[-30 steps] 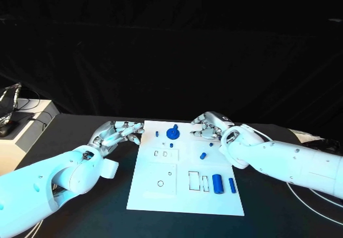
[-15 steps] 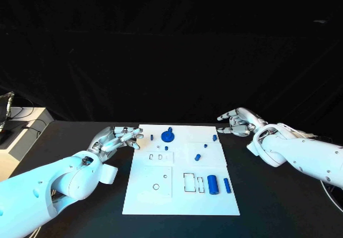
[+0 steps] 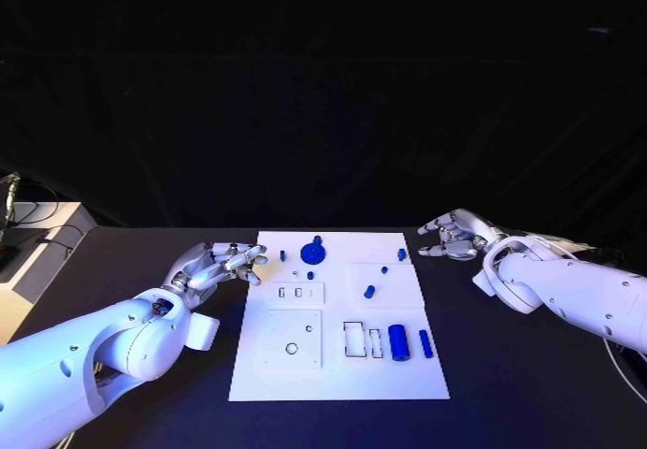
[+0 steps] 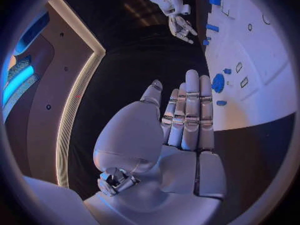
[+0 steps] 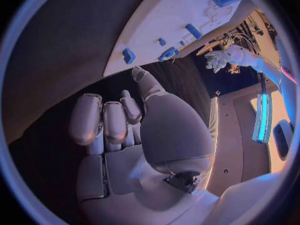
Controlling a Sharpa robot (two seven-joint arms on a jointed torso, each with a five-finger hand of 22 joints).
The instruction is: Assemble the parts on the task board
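The white task board (image 3: 337, 369) lies in the middle of the black table. Near its far edge stands a round blue knob (image 3: 313, 251), with small blue pieces (image 3: 368, 291) scattered around it. A thick blue cylinder (image 3: 398, 339) and a thin blue bar (image 3: 424, 343) lie at the near right. My left hand (image 3: 216, 264) hovers just off the board's far left corner, fingers extended, holding nothing. My right hand (image 3: 452, 236) hangs off the far right corner, fingers loosely bent, holding nothing. The left wrist view shows my left hand (image 4: 184, 120), the knob (image 4: 218, 82) and the board (image 4: 250, 50).
Black table surface (image 3: 539, 393) lies free on both sides of the board. A pale cabinet (image 3: 34, 243) stands at the far left edge. In the right wrist view the board (image 5: 181, 20) sits beyond my right hand (image 5: 119, 130).
My right hand has drawn away from the small parts at the board's far edge and moved right, off the board. The left hand stays beside the far left corner.
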